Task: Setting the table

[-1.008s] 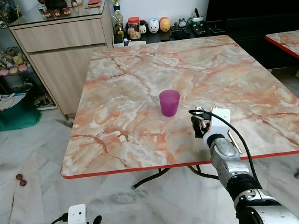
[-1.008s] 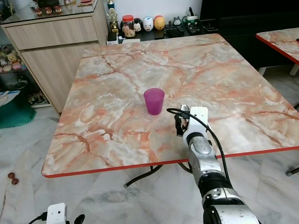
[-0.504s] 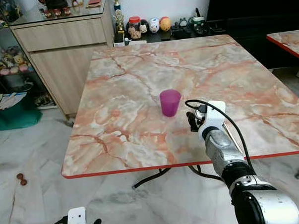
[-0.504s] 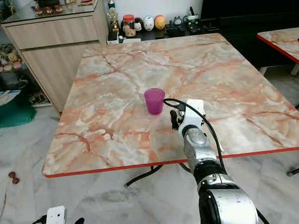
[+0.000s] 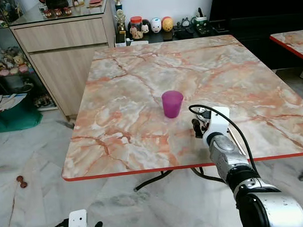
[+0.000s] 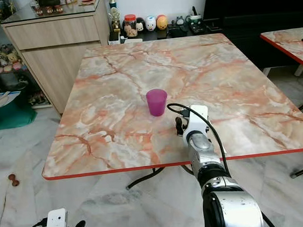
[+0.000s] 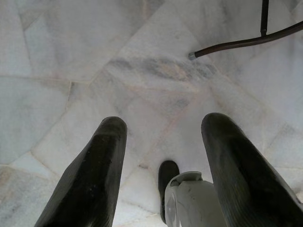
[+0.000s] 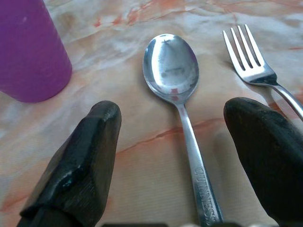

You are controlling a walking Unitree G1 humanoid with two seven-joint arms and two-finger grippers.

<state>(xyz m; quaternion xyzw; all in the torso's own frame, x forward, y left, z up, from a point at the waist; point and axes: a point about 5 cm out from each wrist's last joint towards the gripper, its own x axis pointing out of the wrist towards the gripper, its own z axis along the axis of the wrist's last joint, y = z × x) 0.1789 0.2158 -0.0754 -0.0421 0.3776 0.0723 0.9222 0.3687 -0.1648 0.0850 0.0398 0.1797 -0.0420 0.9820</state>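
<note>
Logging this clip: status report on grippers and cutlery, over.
Right gripper open, low over the table, spoon lying between its fingers. Fork beside spoon, purple cup close by. Left gripper open, idle over floor.

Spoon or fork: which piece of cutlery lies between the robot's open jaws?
The spoon does: its handle runs between the right gripper's jaws. The fork lies outside them, on the far side from the purple cup.

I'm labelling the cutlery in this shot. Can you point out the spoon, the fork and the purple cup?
spoon (image 8: 171, 66): right wrist view, middle of its bowl.
fork (image 8: 246, 54): right wrist view, on its tines.
purple cup (image 5: 172, 103): left eye view, centre of its side wall.
</note>
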